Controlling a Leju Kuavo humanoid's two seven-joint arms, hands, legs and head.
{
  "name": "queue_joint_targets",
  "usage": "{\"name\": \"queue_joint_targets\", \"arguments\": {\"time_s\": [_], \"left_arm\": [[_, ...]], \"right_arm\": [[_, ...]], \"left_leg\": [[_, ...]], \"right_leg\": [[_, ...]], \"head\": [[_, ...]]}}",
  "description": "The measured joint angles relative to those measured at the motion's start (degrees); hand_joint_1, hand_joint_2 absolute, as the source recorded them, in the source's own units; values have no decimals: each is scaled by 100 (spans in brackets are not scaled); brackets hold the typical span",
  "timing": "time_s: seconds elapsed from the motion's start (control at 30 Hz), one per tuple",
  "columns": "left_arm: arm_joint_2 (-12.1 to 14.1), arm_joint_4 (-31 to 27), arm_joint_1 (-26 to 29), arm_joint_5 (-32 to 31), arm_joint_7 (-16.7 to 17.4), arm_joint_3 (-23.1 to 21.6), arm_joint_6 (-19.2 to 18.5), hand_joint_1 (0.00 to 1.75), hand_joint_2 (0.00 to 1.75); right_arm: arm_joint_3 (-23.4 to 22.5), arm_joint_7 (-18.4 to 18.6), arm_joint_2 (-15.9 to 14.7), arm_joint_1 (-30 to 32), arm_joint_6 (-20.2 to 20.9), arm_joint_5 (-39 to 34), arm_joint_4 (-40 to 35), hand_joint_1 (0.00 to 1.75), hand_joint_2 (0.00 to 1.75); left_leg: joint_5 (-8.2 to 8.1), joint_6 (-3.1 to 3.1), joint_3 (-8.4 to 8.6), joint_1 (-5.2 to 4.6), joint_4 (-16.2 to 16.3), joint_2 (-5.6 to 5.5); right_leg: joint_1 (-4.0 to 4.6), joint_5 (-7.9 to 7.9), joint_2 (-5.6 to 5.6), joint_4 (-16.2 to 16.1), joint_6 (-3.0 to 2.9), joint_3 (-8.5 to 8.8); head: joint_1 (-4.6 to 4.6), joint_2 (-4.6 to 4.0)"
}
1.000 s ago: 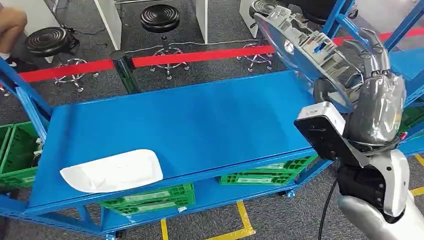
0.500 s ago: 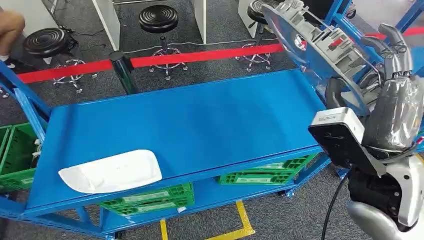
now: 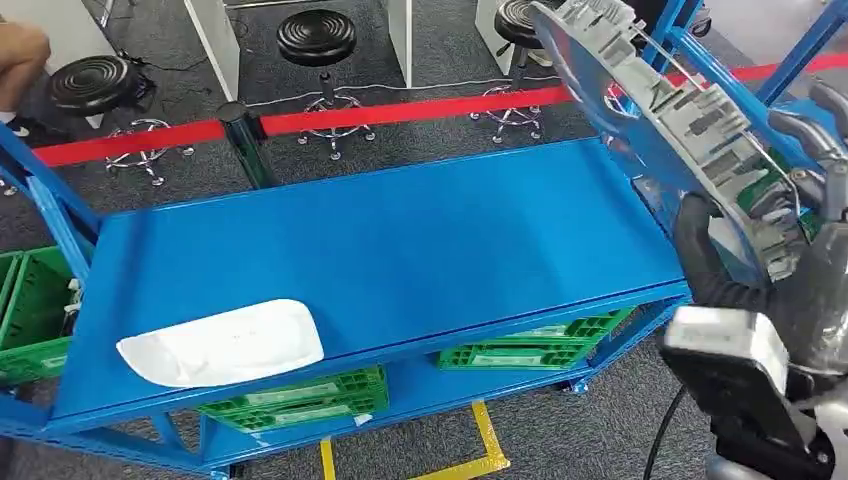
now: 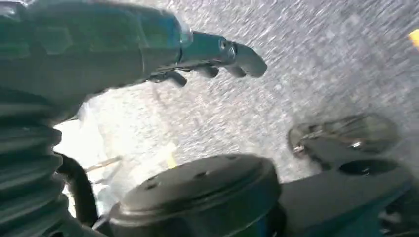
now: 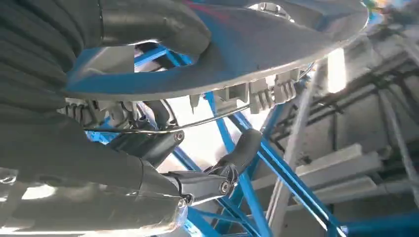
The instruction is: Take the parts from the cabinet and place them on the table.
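Head view showed that the large round grey disc-shaped part with ribbed plastic fittings on its back (image 3: 668,120) had risen and swung closer to the camera than a second earlier, its lower edge now reaching down over the right hand (image 3: 800,230), while the wrist's white box had dropped toward the picture's lower right corner. The flat white plastic tray-like part (image 3: 222,342) lay in the same spot near the front left edge of the blue metal table top (image 3: 400,240). Green slotted plastic crates (image 3: 300,395) on the shelf beneath carried pale labels too small to read. The right hand gripped the disc at its rim, thumb (image 5: 153,24) pressed on the smooth face and darker fingers (image 5: 237,153) curled behind the ribbed side, holding it tilted in the air above the table's right end, not touching it. The left hand (image 4: 148,49) hung over grey carpet with fingers apart, holding nothing
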Motion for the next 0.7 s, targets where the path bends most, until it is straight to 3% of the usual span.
{"name": "queue_joint_targets", "arguments": {"time_s": [0.13,0.3,0.47,0.7], "left_arm": [[189,0,10,190,-409,6,164,0,175],[411,9,20,577,-680,74,269,0,175],[429,9,32,608,-600,157,234,0,175],[470,9,37,621,-565,199,232,0,175]], "right_arm": [[15,-603,147,454,-680,-183,-206,175,175],[111,-969,389,762,-737,-387,-330,175,175],[249,-1402,653,1073,-991,-444,-367,175,175],[361,-1450,857,1296,-1129,-306,-466,175,175]], "left_leg": [[-5,-3,1,4,-2,5],[-5,-5,0,4,-7,17],[-5,-5,9,5,-7,24],[-6,-4,10,3,-7,31]], "right_leg": [[3,-4,3,1,-6,0],[3,-4,8,1,-7,1],[3,-4,15,3,-7,1],[2,-5,21,2,-8,0]], "head": [[0,0],[0,0],[0,0],[0,0]]}}
